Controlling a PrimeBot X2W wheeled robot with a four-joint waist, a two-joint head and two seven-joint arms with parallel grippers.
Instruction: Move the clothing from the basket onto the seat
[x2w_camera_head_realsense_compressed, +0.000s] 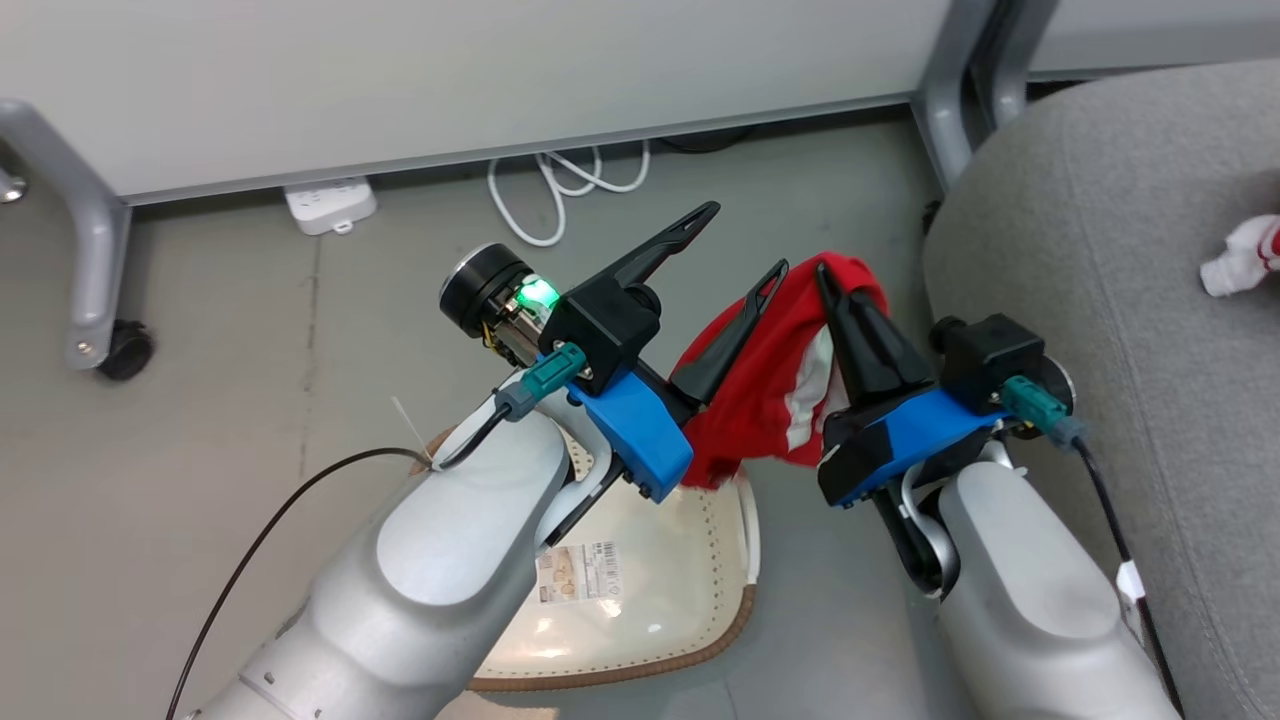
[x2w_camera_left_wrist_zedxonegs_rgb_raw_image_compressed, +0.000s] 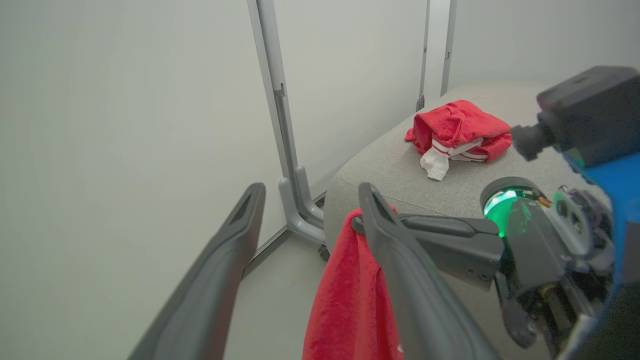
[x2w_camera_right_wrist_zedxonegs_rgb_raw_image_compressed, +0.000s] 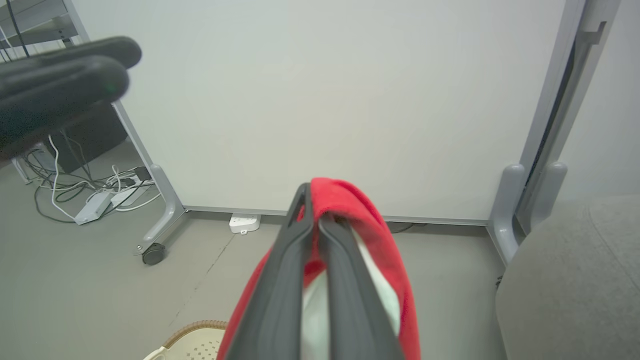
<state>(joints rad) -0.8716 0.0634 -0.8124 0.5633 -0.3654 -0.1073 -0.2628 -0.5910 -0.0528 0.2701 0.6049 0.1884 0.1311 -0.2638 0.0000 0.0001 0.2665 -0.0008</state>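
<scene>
At the far left of the head view a grey partition leg (x2w_camera_head_realsense_compressed: 95, 250) stands on its castor on the floor. A white power strip (x2w_camera_head_realsense_compressed: 330, 205) and a looped white cable (x2w_camera_head_realsense_compressed: 560, 185) lie along the foot of the pale wall panel. Next comes the left gripper (x2w_camera_head_realsense_compressed: 746, 238), held up above the floor with its two dark fingers spread wide and nothing between them. In the left wrist view one of its fingers (x2w_camera_left_wrist_zedxonegs_rgb_raw_image_compressed: 400, 260) crosses in front of hanging red cloth; I cannot tell whether they touch. Below that arm the basket (x2w_camera_head_realsense_compressed: 700, 640) sits on the floor (cream perforated plastic, brown woven rim, a barcode sticker (x2w_camera_head_realsense_compressed: 578, 572) on it), partly hidden by the pale forearm. Just right of the left gripper, a red garment (x2w_camera_head_realsense_compressed: 760, 400) with white trim hangs in the air over the basket's right edge. It is draped over the tip of the right gripper (x2w_camera_head_realsense_compressed: 822, 272), whose fingers are pressed together on the fabric. The right wrist view shows the cloth folded over those closed fingertips. Farthest right lies the seat (x2w_camera_head_realsense_compressed: 1100, 250), a wide grey cushion. On it rests a second garment (x2w_camera_head_realsense_compressed: 1245, 255), crumpled, red with white striped trim, well apart from both grippers.
</scene>
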